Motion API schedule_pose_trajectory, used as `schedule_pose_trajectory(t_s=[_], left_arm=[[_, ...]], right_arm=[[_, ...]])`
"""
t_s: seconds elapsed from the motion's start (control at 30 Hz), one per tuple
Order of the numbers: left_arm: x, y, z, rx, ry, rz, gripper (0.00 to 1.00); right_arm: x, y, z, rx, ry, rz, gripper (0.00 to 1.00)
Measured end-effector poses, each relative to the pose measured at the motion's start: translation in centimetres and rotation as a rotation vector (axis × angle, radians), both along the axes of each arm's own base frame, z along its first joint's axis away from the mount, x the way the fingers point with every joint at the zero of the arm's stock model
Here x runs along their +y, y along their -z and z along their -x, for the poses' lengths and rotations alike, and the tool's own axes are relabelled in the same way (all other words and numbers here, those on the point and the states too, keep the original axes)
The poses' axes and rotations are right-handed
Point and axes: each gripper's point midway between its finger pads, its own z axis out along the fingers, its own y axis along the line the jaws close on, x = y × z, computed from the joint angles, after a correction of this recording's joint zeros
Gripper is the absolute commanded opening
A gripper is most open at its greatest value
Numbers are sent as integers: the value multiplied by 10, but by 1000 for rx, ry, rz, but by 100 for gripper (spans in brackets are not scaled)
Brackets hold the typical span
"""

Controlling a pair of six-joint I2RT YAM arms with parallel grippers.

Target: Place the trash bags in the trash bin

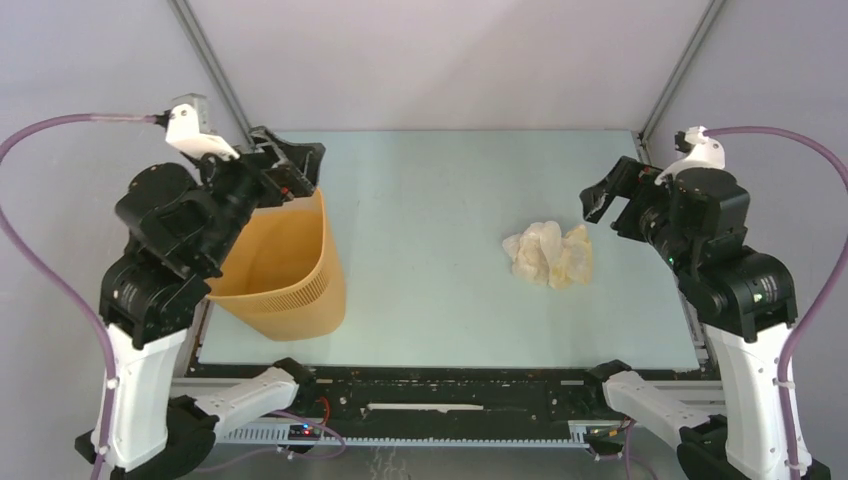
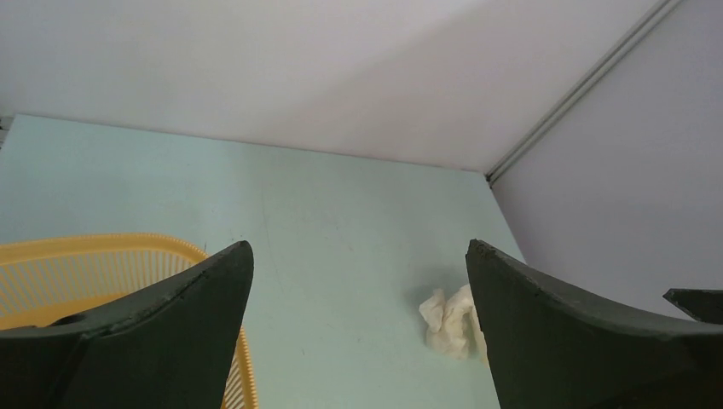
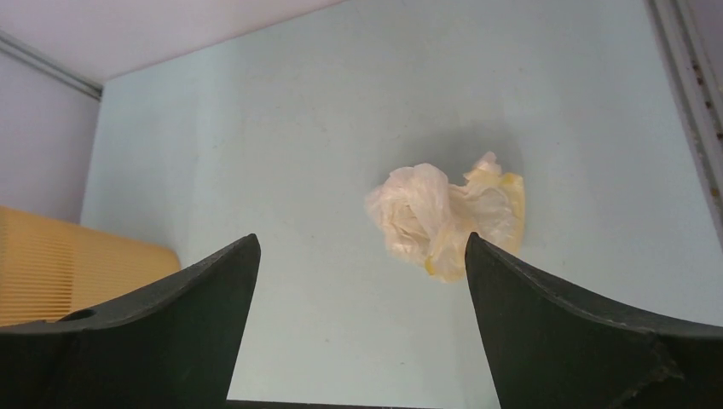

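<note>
Showing the pickup step: right claw, released, hangs near the crumpled bags on the table; left claw, released, by the bin. Next, likely: lower, clench on bags.

Looked like a robotics lab test cell, not a home: bare pale-green table boxed in by plain grey-white panels on metal corner struts, left arm and right arm bolted by a black rail at the near edge, purple hoses looping off, loose wiring exposed underneath
</note>
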Motion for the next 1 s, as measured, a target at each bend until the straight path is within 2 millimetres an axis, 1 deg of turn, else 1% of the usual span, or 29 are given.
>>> schedule_pose_trajectory(t_s=[0.27,0.33,0.47,0.53,0.6,0.67,0.77,0.83,0.9,1.0], left_arm=[[-16,26,-14,60,24,-35,100],[-19,31,-17,68,33,-39,100],[-28,35,-18,59,71,-32,100],[-32,37,-16,50,92,-26,100],[-34,37,-13,37,112,-19,100],[-34,36,-10,25,124,-13,100],[-33,29,-3,-3,142,3,100],[-33,24,0,-20,150,12,100],[-33,21,5,-32,164,19,100],[-36,24,13,-40,202,25,100]], right_arm=[[-8,30,-5,74,46,84,100],[-8,41,-6,97,36,108,100],[-6,79,-5,172,11,147,100],[-4,101,-6,223,-1,149,100],[-2,118,-8,272,-16,129,100],[-4,138,-14,325,-10,79,100],[-23,171,-22,415,63,-28,98],[-30,190,-25,471,94,-88,97],[-27,206,-27,516,84,-152,96],[-18,223,-34,551,39,-241,89]])
